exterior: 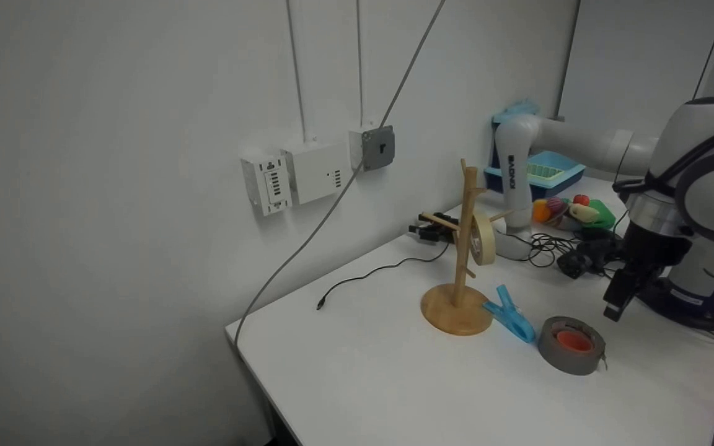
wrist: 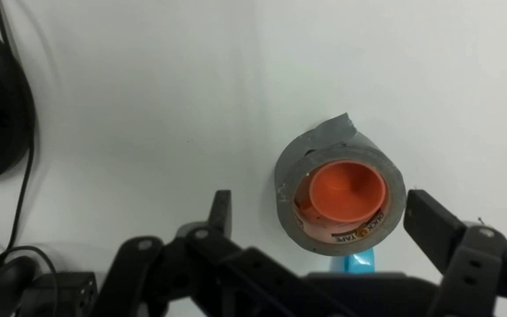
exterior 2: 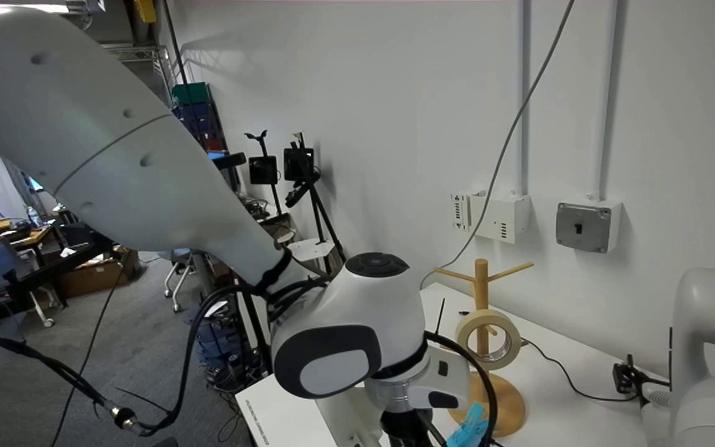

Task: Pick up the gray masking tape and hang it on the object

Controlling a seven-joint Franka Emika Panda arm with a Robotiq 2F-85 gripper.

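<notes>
The gray duct tape (exterior: 556, 358) lies flat on the white table in an exterior view, and it also shows in the wrist view (wrist: 287, 207). A small red cup (wrist: 348, 191) sits inside its hole. My gripper (wrist: 318, 198) is open and empty, with the tape between its fingers as seen from the wrist. In an exterior view the gripper (exterior: 613, 310) is above the table, apart from the tape. The wooden stand (exterior: 465, 248) is upright beyond the blue clip, and it also shows in an exterior view (exterior 2: 481, 288). The gray tape is hidden in that view.
A beige tape roll (exterior: 486, 241) hangs on a stand peg. A blue clip (exterior: 513, 317) lies between the stand base and gray tape. Black cables (exterior: 543, 248), a white robot arm (exterior: 518, 161) and toy food (exterior: 582, 212) are at the back by the wall.
</notes>
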